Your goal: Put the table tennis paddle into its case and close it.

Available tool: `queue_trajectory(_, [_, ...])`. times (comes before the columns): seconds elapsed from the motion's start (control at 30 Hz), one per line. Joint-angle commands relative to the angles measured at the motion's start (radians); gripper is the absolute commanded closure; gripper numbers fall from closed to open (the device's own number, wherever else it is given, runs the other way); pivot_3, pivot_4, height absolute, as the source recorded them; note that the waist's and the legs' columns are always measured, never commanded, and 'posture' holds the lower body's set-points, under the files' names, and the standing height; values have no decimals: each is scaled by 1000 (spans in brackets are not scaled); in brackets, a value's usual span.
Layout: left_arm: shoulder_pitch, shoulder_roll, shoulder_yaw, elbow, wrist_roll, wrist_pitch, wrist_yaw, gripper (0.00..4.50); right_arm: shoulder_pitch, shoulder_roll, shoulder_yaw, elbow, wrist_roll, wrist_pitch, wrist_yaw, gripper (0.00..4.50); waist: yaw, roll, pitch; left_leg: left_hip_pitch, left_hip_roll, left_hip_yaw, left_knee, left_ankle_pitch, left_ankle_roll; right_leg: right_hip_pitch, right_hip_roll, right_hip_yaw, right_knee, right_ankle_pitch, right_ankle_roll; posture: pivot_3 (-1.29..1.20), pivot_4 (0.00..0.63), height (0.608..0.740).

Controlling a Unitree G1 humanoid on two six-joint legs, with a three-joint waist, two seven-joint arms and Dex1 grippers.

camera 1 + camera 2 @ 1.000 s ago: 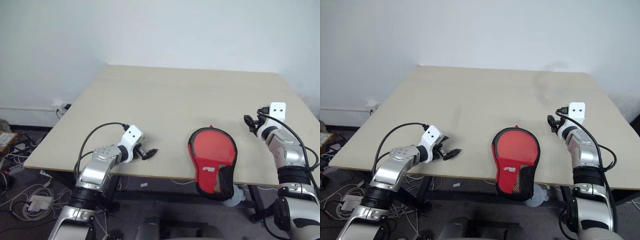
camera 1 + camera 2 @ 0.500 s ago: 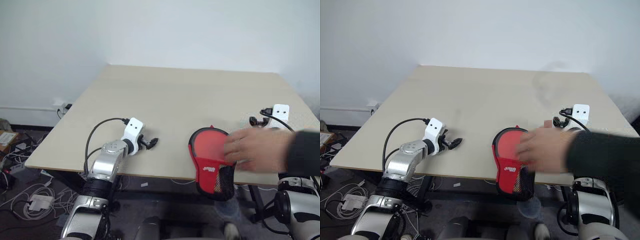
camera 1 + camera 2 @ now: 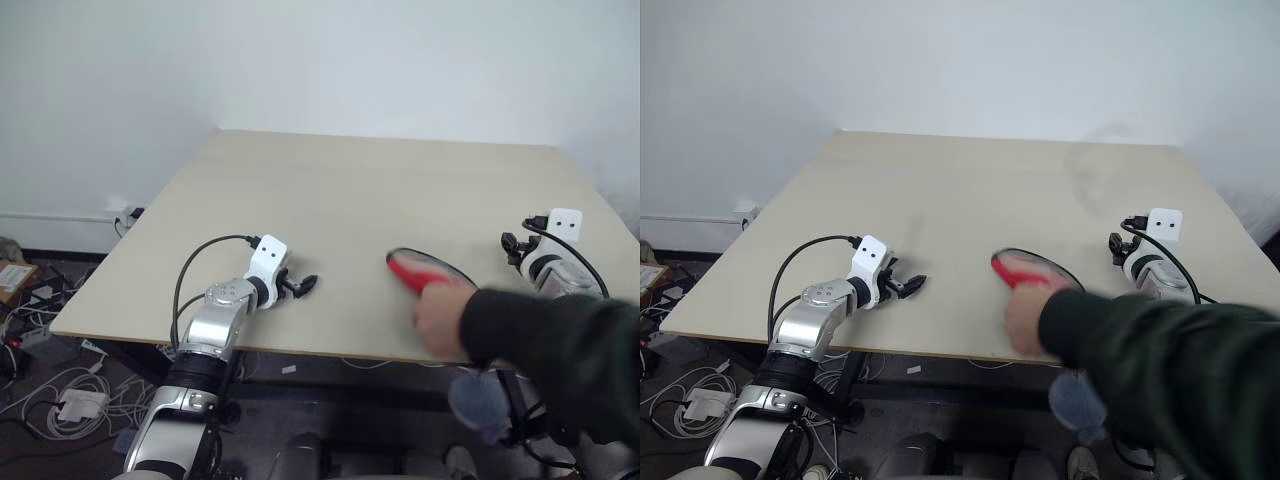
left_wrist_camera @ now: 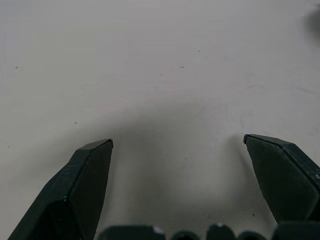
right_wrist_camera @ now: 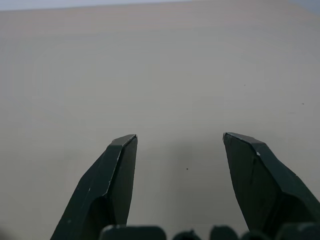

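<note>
person's hand (image 3: 440, 318) tilting case (image 3: 420, 272)

table (image 3: 330, 190): beige | on it: red case (image 3: 425, 272), tilted up

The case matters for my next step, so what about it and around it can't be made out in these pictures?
- The case, head views: near part hidden behind a person's hand and dark sleeve; tilted, so its face is unreadable.
- Paddle inside or not: cannot tell.
- Zip open or closed: too small, partly covered.
- How the hand grips the case: blurred.
</note>
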Motion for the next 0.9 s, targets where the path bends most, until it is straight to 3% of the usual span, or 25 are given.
queue_trajectory(0.03, [-36,13,19,-21,-2,-9,1,0,-38,-10,-14,-12,4,-28,-5,1542,0,0,0,0,0,0,0,0,0,0,0,0,0,0,0,0,0,715])
queue_trajectory(0.3, [0,31,52,-67,-12,19,28,0,-53,10,7,4,-2,-28,12,1542,-1,0,0,0,0,0,0,0,0,0,0,0,0,0,0,0,0,715])
queue_trajectory(0.9, [225,38,165,-333,-25,126,168,0,-266,77,93,334,-69,-148,78,1542,-23,1,0,0,0,0,-3,0,-5,-1,0,0,1,0,0,0,0,715])
